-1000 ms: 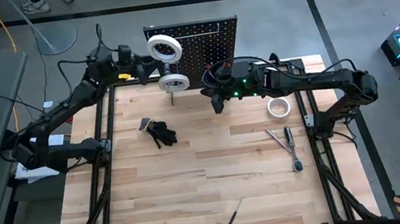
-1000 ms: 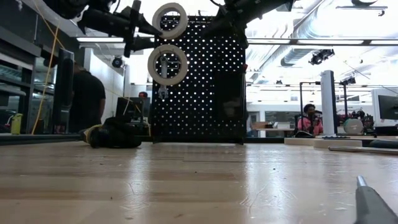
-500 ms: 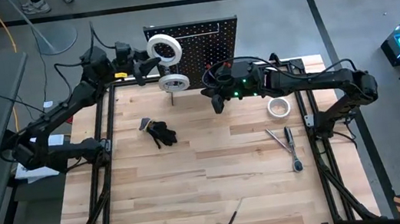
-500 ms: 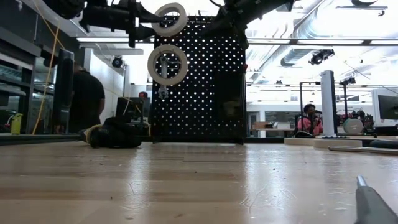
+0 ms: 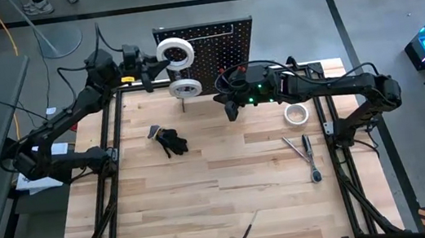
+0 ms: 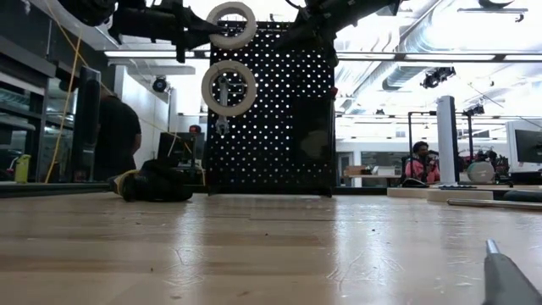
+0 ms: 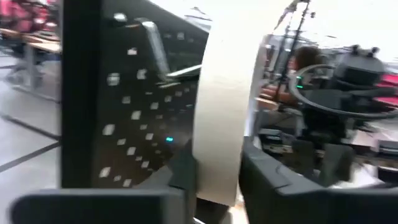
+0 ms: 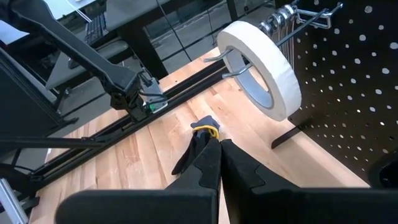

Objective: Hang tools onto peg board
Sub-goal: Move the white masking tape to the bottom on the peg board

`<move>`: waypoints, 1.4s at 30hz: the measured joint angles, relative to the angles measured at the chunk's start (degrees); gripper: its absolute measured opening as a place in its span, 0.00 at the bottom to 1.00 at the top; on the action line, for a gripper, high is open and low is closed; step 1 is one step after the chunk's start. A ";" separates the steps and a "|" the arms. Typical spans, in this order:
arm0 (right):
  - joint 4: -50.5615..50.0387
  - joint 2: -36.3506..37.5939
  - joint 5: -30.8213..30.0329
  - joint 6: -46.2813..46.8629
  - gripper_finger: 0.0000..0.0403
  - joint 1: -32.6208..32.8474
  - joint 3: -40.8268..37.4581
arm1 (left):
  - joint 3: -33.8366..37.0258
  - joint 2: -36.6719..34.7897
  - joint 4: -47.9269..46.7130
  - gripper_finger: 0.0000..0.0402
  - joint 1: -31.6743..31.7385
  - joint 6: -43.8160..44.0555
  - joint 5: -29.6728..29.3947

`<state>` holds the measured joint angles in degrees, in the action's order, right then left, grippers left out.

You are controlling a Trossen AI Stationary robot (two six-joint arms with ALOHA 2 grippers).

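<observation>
The left tool (image 5: pixel 148 71) grips a white tape roll (image 5: pixel 175 52) by its rim at the upper left of the upright black peg board (image 5: pixel 219 44), its dark fingers (image 7: pixel 186 168) on either side of the tape band. A second tape roll (image 5: pixel 184 88) hangs just below it on a hook. The right tool (image 5: pixel 230 108), fingers pressed shut and holding nothing, hovers before the board's lower right.

The overhead camera shows what lies on the wooden tabletop (image 5: pixel 220 175): a third tape roll (image 5: pixel 297 114), silver wrenches (image 5: pixel 308 154), a dark bundle of tools (image 5: pixel 170 142) and a slim screwdriver (image 5: pixel 244 236) near the front edge. The right wrist camera alone shows the lower roll's wire hook (image 8: pixel 236 65) and a rack of silver wrenches (image 8: pixel 286 18) hung on the board. The level camera looks past the board into a bright workshop, where a person in pink (image 6: pixel 417 165) sits.
</observation>
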<state>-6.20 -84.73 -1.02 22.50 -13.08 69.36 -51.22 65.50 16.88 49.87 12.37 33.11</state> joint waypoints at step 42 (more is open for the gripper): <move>1.36 0.00 1.05 3.06 0.00 0.00 0.00 | 0.04 -6.59 -33.45 0.15 -15.37 -12.69 -5.70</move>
<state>-4.84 -84.73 0.03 25.56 -13.08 69.36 -51.18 58.92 -16.57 34.50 -0.32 27.41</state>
